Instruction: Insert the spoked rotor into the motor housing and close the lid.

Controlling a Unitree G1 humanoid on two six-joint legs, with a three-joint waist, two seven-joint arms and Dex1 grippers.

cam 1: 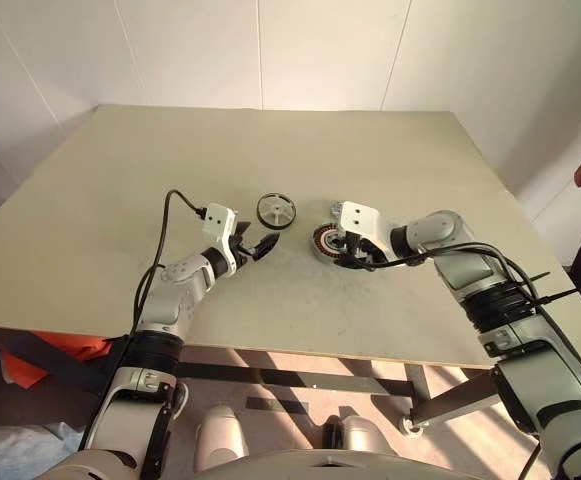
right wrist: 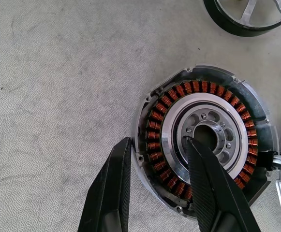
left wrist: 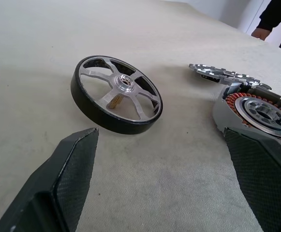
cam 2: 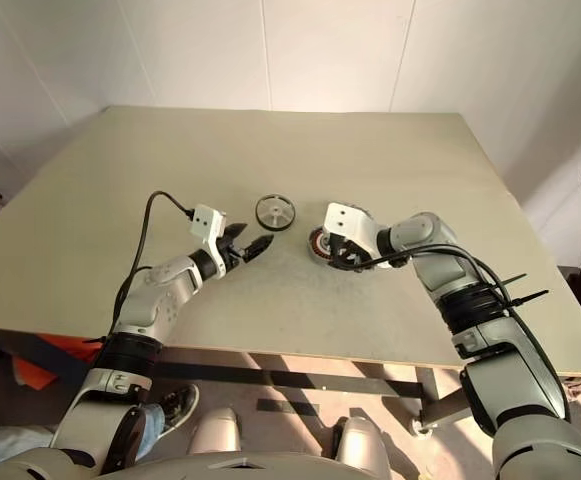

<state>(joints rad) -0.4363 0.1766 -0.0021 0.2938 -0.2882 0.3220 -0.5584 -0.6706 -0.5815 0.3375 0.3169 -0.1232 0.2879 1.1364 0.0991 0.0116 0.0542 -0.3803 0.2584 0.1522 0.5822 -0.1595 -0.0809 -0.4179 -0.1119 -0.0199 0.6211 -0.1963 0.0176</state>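
Two grippers over a table (cam 1: 90, 200): right gripper (right wrist: 155, 145) clamps the wall of the motor housing (right wrist: 205, 137), one finger inside; left gripper (cam 1: 257, 243), spread wide and empty, faces the spoked rotor (cam 1: 276, 210); lid (left wrist: 217, 73) beyond the housing.

Bright, even daylight across the table (cam 1: 270, 150); sun stripes fall on the floor (cam 1: 300, 370) at the lower middle of the frame; straight edges bow outward near the corners; close-ups sharp, fingertips (left wrist: 67, 183) slightly soft.
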